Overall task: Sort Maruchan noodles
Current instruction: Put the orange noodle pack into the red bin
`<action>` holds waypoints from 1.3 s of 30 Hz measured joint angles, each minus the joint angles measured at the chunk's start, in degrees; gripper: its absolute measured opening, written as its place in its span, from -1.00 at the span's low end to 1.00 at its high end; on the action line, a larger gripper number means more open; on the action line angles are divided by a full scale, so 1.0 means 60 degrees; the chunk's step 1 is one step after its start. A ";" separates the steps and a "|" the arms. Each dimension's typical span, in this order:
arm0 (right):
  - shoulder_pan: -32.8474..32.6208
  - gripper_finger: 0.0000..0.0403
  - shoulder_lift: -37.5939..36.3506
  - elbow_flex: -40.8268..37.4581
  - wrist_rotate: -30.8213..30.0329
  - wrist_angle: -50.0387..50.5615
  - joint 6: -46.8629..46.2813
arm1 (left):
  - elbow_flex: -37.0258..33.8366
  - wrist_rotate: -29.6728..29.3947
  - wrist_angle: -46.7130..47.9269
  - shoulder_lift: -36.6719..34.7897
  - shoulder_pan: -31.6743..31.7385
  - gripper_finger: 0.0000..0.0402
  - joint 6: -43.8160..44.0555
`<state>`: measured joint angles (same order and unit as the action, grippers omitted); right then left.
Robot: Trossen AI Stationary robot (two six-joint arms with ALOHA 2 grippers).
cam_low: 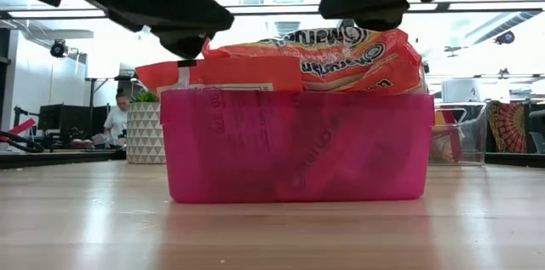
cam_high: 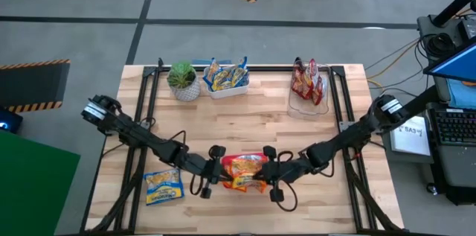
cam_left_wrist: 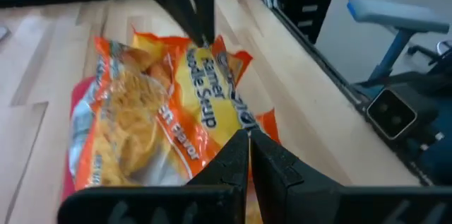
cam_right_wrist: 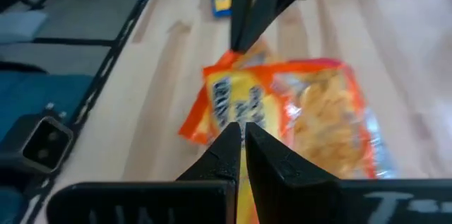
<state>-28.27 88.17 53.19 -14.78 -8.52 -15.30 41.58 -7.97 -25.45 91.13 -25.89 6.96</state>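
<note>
**Op:** Over the pink bin [cam_high: 239, 188] I've got both arms in. Left gripper [cam_high: 216, 170] sits at its left end, right gripper [cam_high: 271, 172] at its right end, both with fingers clenched together. From the wrist views each tip looks pressed against an end of the top orange packet [cam_left_wrist: 152, 107], but I can't tell if either actually pinches the film.

**Eng:** Sort status?

**Op:** Mostly done, I'd say. Orange packets are heaped in the pink bin, stacked above its rim. Blue-and-yellow packets [cam_high: 225, 77] stand in the white bin [cam_high: 223, 91], far side of the table from the pink bin and a bit left. Dark red packets [cam_high: 308, 81] are in the clear bin [cam_high: 300, 105], far side and to the right. One blue-and-yellow packet [cam_high: 163, 186] lies loose on the table [cam_high: 253, 128], left of the pink bin. My read: that one is what's left.

**Eng:** Materials?

**Op:** Packets are flat rectangles of glossy crinkly film with a wavy noodle block inside. Pink bin is translucent plastic with straight walls; packet print shows faintly through it. Table is pale wood planks. A potted plant [cam_high: 182, 80] in a white patterned pot stands just left of the white bin.
</note>
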 joint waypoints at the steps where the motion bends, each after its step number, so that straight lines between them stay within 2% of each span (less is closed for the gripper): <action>1: -0.0041 -0.94 0.0038 0.0000 0.0029 0.0024 -0.0064 | 0.0000 0.0000 -0.0013 0.0086 -0.0014 -1.00 -0.0026; 8: -0.0033 -0.94 0.0799 0.0011 -0.0014 -0.0022 -0.0259 | -0.0007 -0.0004 -0.0358 0.0883 -0.0018 -1.00 0.0078; 13: -0.0033 -0.94 0.1082 0.0029 -0.0048 0.0049 -0.0265 | 0.0003 -0.0062 -0.0017 0.0943 0.0007 -1.00 0.0473; 18: -0.0033 -0.94 0.0947 0.0022 -0.0004 0.0278 -0.0242 | 0.0000 -0.0076 0.0814 0.0673 0.0005 -1.00 0.0757; 26: -0.0038 -0.94 0.0160 -0.0015 0.0097 0.0403 -0.0075 | -0.0006 -0.0100 0.0791 -0.0040 0.0014 -1.00 0.0279; 29: -0.0036 -0.94 -0.0096 -0.0011 0.0051 0.0441 0.0146 | 0.0076 -0.0447 0.0631 -0.0142 0.0018 -1.00 -0.0290; 35: 0.0006 -0.94 -0.0283 -0.0011 -0.0437 0.0443 0.0732 | 0.0124 -0.2027 -0.0151 0.0122 0.0160 -1.00 -0.1270; 39: 0.0171 -0.94 -0.0277 -0.0102 -0.0551 0.0451 0.0921 | 0.0117 -0.2087 -0.0436 0.0440 0.0441 -1.00 -0.1307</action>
<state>-27.25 86.51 52.57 -18.09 -5.81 -9.78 42.28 -20.49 -28.07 93.78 -23.24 -0.88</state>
